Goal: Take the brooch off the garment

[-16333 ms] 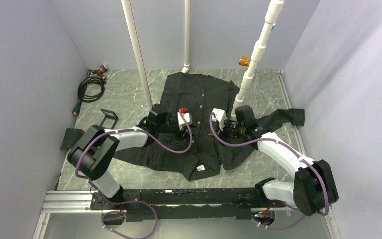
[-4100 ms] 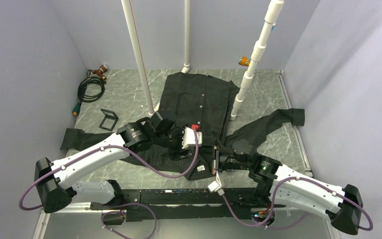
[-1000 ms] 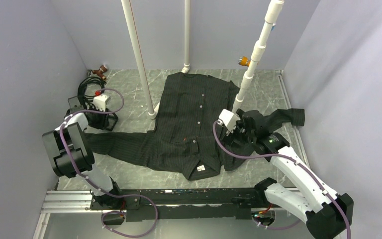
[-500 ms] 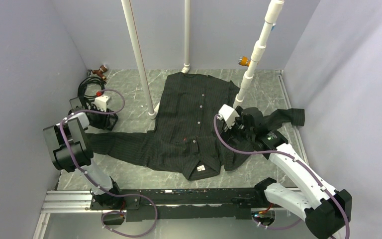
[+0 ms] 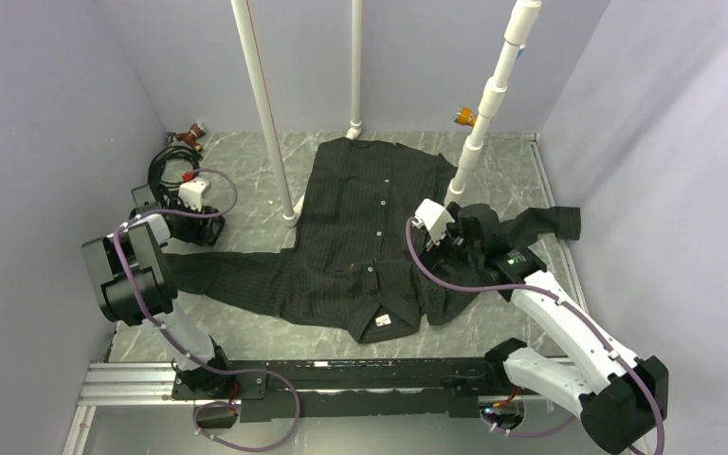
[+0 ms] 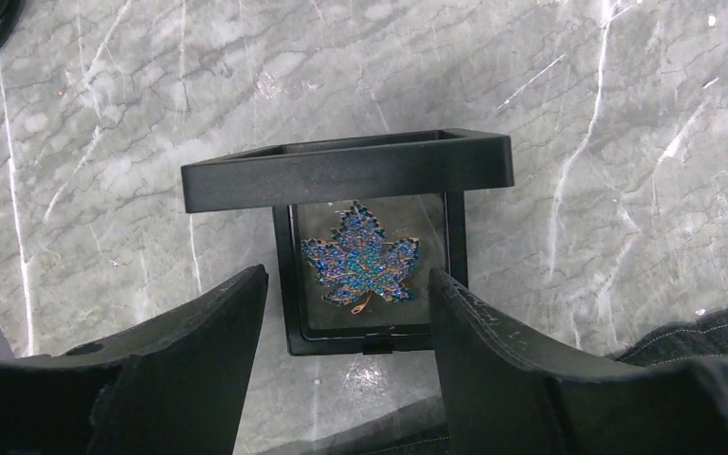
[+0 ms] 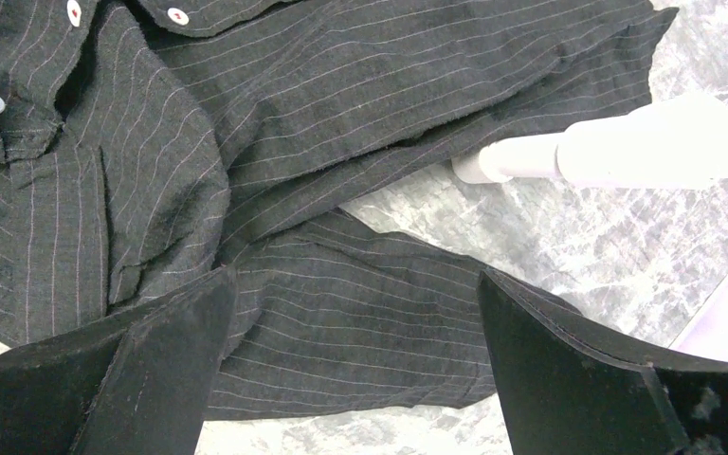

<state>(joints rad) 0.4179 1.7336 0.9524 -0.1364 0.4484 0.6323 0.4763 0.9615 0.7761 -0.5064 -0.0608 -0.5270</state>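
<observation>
The brooch (image 6: 360, 265), a blue jewelled leaf with a gold stem, lies inside a small black case (image 6: 346, 171) whose lid stands open on the marble floor. My left gripper (image 6: 346, 277) hovers just above it, open, with nothing between its fingers and touching nothing. From above, that gripper (image 5: 201, 223) is at the far left, covering the case. The garment (image 5: 370, 218), a black pinstriped shirt, lies spread flat in the middle. My right gripper (image 7: 355, 280) stands open and empty over the right sleeve (image 7: 370, 322), seen from above as the right gripper (image 5: 447, 248).
Three white pipes rise from the floor: one (image 5: 265, 114) by the shirt's left shoulder, one (image 5: 355, 66) at the back, one (image 5: 483, 114) beside my right gripper. A black cable coil (image 5: 166, 171) lies behind the case. Grey walls close in on both sides.
My left gripper's jaws have spread wider above the case, and the brooch lies loose in it. The right arm has shifted only slightly over the sleeve.
</observation>
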